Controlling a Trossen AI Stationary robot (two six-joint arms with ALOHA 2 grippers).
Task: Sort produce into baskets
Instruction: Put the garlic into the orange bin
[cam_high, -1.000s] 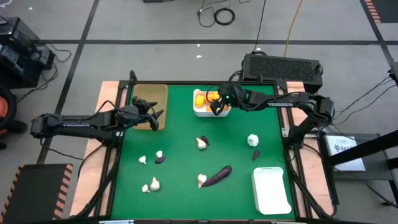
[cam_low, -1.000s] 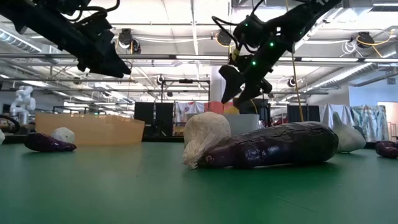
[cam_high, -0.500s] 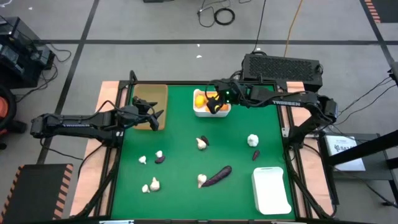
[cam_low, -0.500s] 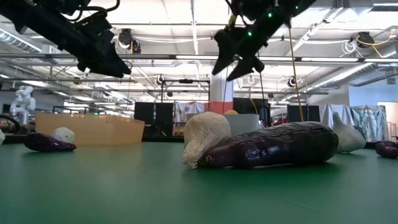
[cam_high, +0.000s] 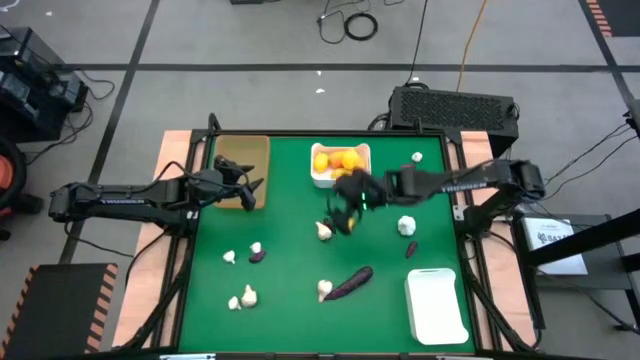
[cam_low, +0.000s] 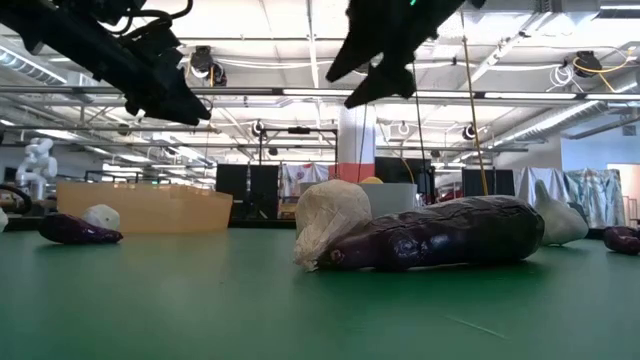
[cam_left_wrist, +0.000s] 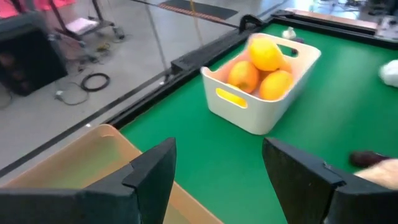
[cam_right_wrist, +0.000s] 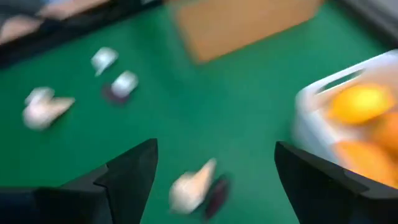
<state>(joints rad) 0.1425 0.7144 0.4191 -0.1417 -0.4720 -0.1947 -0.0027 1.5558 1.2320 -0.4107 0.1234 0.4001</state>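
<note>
Green felt covers the worktop (cam_high: 300, 300), which stands on a grey workshop floor with cables and a black box behind its far edge; the low view looks across it into a long hall with ceiling lights.

At the far middle sits a white bin (cam_high: 340, 166) holding several orange-yellow fruits (cam_high: 338, 159); the left wrist view shows the same bin (cam_left_wrist: 261, 84) with the fruits (cam_left_wrist: 265, 55) piled inside. A tan tray (cam_high: 243, 160) lies at the far left, and a second white bin (cam_high: 436, 304) sits at the near right corner.

Loose produce is scattered over the felt. One garlic bulb (cam_high: 324, 231) lies near the middle with a small dark purple piece touching it, another bulb (cam_high: 407, 226) lies to the right, with a small purple piece (cam_high: 410, 249) just beside it on the near side. The long eggplant (cam_high: 350, 283) lies toward the near edge with a garlic bulb (cam_high: 324, 290) against its left end; in the low view this eggplant (cam_low: 440, 234) and bulb (cam_low: 330, 222) fill the foreground. Further bulbs lie at the left: a pair (cam_high: 243, 296) near the front, and one (cam_high: 256, 248) next to a purple piece (cam_high: 257, 256).

The right gripper (cam_high: 345, 212) hangs in the air between the fruit bin and the middle bulb, its fingers (cam_right_wrist: 127, 171) spread wide with nothing between them. The left gripper (cam_high: 250, 188) waits over the near right corner of the tan tray, its fingers (cam_left_wrist: 152, 174) also apart and empty
</note>
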